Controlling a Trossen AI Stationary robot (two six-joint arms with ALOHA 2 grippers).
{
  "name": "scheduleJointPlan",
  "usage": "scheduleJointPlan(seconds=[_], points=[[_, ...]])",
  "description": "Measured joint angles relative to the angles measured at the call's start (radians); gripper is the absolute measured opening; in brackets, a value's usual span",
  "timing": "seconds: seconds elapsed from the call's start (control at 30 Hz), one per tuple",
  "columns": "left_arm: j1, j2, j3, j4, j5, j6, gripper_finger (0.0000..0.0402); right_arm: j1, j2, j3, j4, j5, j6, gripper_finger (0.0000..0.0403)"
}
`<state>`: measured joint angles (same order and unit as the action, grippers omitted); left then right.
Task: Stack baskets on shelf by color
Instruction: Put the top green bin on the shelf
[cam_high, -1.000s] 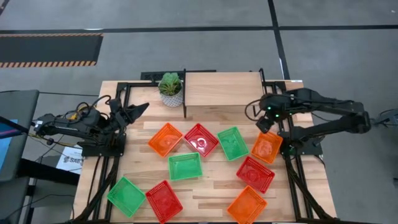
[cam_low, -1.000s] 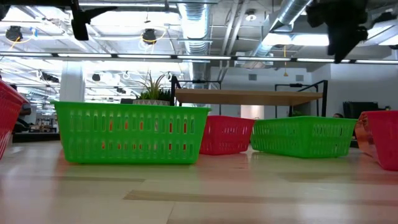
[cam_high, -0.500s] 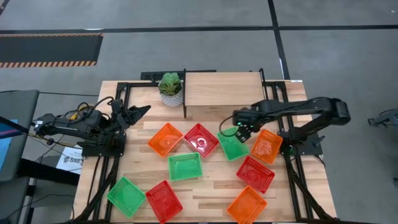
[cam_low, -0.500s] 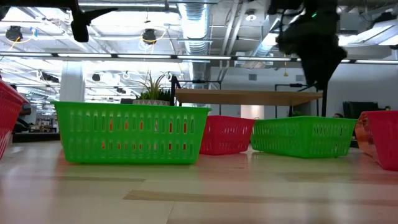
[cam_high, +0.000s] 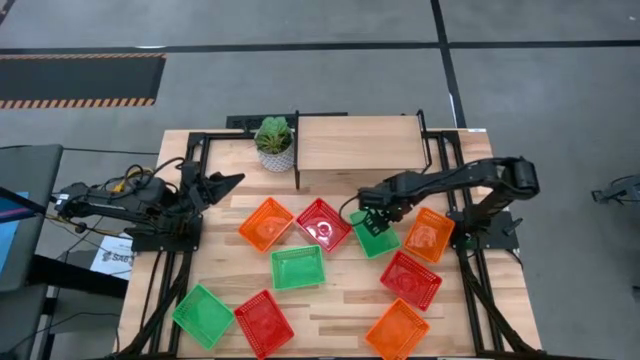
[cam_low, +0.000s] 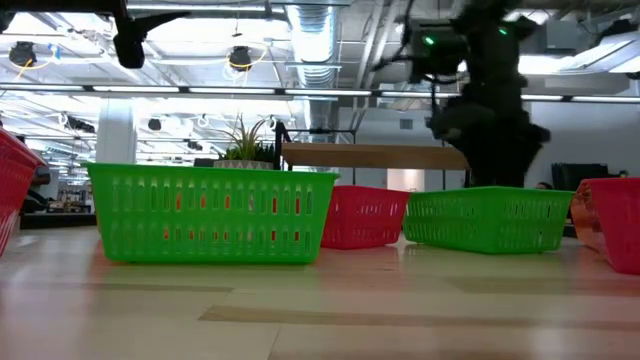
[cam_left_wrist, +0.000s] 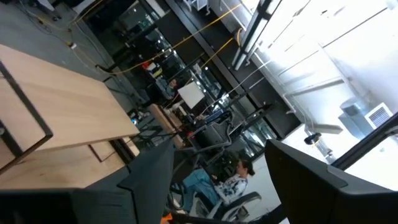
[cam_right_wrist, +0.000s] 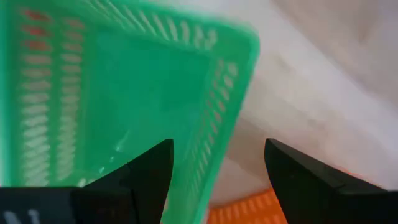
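Baskets, 9 in all, lie scattered on the table (cam_high: 330, 320) in front of the shelf (cam_high: 358, 143), which carries none. The right gripper (cam_high: 372, 213) hangs directly above a green basket (cam_high: 376, 235), its fingers (cam_right_wrist: 146, 171) spread wide over that basket's rim and gripping nothing. Just beside it on one side sits a red basket (cam_high: 322, 224), on the other an orange basket (cam_high: 429, 235). The left gripper (cam_high: 228, 180), also spread and empty, waits near the plant (cam_high: 275, 141), well apart from every basket.

No text, label, brand, number or sign is legible anywhere, except a few large letters on the paper at the table's left edge.
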<state>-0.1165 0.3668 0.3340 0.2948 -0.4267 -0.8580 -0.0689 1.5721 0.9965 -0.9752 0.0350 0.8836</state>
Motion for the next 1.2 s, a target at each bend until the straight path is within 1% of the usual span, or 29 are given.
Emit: scheduleJointPlan(seconds=[0.1, 0.17, 0.3, 0.4, 0.47, 0.57, 0.67, 0.8, 0.83, 1.07, 1.2], points=[[0.000, 0.000, 0.000, -0.001, 0.004, -0.001, 0.0242, 0.002, -0.048, -0.088, 0.078, -0.001, 0.016, 0.0276], [0.000, 0.000, 0.000, -0.001, 0.004, -0.001, 0.0242, -0.003, -0.074, -0.120, 0.129, -0.003, 0.017, 0.0276], [0.000, 0.000, 0.000, -0.001, 0.003, -0.001, 0.0242, -0.006, -0.101, -0.149, 0.184, -0.005, 0.009, 0.0273], [0.000, 0.000, 0.000, -0.014, 0.000, -0.004, 0.0242, -0.006, -0.086, -0.152, 0.183, -0.011, 0.009, 0.0253], [0.000, 0.000, 0.000, -0.023, -0.001, -0.016, 0.0242, -0.006, -0.070, -0.152, 0.186, -0.012, 0.009, 0.0228], [0.000, 0.000, 0.000, -0.022, -0.001, -0.020, 0.0242, -0.002, -0.040, -0.153, 0.197, -0.012, 0.009, 0.0178], [0.000, 0.000, 0.000, -0.022, -0.001, -0.020, 0.0242, 0.004, -0.026, -0.152, 0.199, -0.013, 0.022, 0.0117], [0.000, 0.000, 0.000, -0.029, -0.003, -0.020, 0.0242, 0.003, -0.038, -0.149, 0.200, -0.014, 0.032, 0.0029], [0.000, 0.000, 0.000, -0.034, -0.003, -0.020, 0.0242, 0.003, -0.046, -0.146, 0.200, -0.014, 0.032, 0.0016], [0.000, 0.000, 0.000, -0.054, -0.004, -0.020, 0.0242, -0.007, -0.113, -0.098, 0.151, -0.014, 0.051, 0.0007], [0.000, 0.000, 0.000, -0.057, -0.005, -0.020, 0.0242, -0.006, -0.161, -0.040, 0.072, -0.023, 0.059, 0.0007]])
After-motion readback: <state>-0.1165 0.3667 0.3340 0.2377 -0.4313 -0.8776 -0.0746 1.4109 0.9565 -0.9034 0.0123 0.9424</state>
